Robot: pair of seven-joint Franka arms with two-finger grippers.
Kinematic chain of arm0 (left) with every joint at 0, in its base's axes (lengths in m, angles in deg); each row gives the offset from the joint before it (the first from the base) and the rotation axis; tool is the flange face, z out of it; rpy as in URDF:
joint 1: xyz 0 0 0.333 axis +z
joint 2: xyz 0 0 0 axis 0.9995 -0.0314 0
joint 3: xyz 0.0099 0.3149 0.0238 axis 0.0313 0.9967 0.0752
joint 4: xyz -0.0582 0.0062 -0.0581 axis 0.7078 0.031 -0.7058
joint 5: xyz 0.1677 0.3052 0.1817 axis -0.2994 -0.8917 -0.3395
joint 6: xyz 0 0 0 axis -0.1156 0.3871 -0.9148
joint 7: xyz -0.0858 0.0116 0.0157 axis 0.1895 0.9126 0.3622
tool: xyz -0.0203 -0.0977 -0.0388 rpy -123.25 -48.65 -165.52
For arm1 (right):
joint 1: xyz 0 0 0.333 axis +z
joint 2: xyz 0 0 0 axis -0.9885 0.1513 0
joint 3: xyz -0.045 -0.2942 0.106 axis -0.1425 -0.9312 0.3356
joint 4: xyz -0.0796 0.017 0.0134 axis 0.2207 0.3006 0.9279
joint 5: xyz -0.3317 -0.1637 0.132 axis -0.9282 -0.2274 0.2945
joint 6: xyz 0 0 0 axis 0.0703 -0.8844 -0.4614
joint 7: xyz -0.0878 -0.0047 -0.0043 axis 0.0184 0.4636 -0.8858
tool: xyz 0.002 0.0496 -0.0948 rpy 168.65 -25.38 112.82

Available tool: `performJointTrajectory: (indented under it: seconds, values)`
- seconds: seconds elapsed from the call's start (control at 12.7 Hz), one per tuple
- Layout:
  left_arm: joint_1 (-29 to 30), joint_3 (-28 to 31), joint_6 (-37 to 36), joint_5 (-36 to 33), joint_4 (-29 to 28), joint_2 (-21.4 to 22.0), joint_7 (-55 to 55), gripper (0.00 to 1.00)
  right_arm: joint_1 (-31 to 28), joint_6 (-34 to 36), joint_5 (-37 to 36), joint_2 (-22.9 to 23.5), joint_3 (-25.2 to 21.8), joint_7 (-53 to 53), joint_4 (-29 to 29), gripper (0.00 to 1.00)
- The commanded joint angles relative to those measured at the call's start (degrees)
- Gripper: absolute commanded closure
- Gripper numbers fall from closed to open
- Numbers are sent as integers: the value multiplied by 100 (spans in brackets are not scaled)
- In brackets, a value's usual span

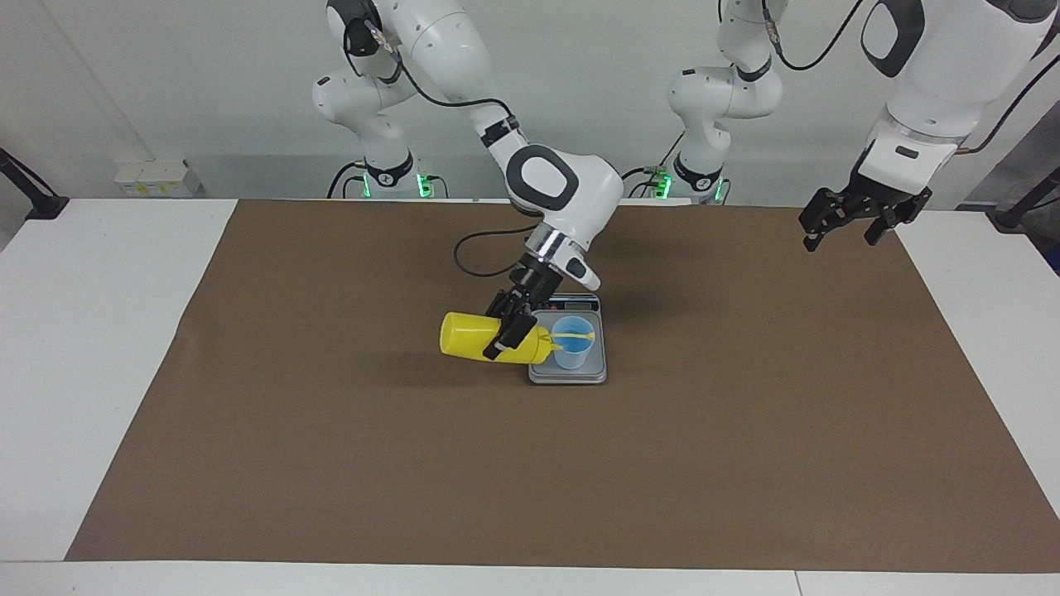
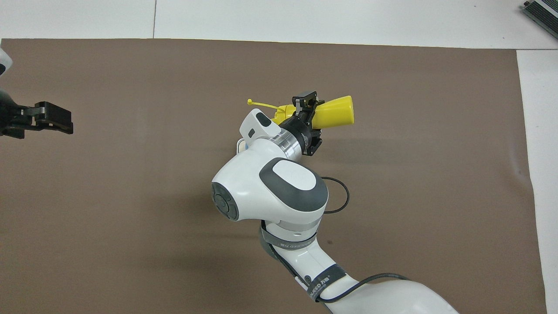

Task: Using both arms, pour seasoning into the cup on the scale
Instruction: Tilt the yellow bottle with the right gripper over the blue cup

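Observation:
The seasoning bottle (image 1: 472, 338) hangs on its side in my right gripper (image 1: 507, 333), which is shut on its body near the neck. Its nozzle points over the light-blue cup (image 1: 571, 354), which stands on the scale (image 1: 567, 374). In the overhead view the seasoning bottle (image 2: 335, 112) sticks out past my right gripper (image 2: 307, 104), and its thin cap tether (image 2: 261, 104) trails out from the neck. There the right arm hides the cup and all but a corner of the scale (image 2: 239, 144). My left gripper (image 1: 839, 242) waits open in the air over the left arm's end of the mat.
A brown mat (image 1: 745, 430) covers most of the white table. A black cable (image 1: 468, 248) loops over the mat between the scale and the robots. My left gripper (image 2: 65, 122) shows at the overhead view's edge.

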Motion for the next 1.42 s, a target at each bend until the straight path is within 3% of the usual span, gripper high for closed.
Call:
performJointTrajectory:
  seconds: [0.0, 0.63, 1.11, 1.34]
  values:
    - [-107, 83, -79, 36, -72, 33, -59, 0, 180, 240, -536, -188, 23, 113, -351, 100]
    - [-98, 83, 412, 45, -837, 367, -287, 0, 294, 249, -589, -224, 23, 95, -404, 100]
    - [-45, 118, 343, 36, -838, 394, -244, 0, 216, 153, -134, -460, 58, 113, -343, 100]
    - [-54, 110, 343, 36, -838, 394, -226, 0, -415, -873, 841, -1109, 58, -254, -702, 100]
